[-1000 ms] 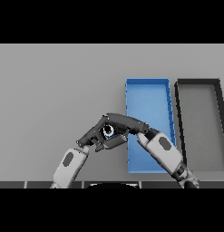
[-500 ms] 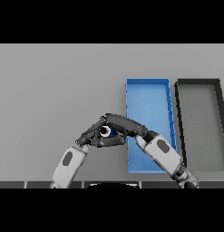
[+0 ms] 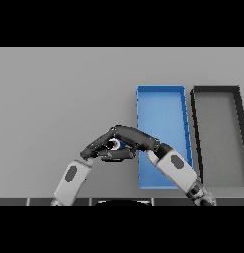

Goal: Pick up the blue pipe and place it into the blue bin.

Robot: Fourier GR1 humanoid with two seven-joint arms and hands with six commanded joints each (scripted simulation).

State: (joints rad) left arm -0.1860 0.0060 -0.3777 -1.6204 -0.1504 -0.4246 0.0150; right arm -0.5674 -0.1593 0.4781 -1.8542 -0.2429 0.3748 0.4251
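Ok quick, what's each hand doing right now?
Left hand: cannot be told, fingers meet the right hand.
Right hand: closed round the small blue pipe.

We see only a small round end of the blue pipe (image 3: 115,145); the rest is hidden between the right hand (image 3: 136,138) and left hand (image 3: 96,149). The right arm covers the blue bin's (image 3: 160,89) near-right corner.
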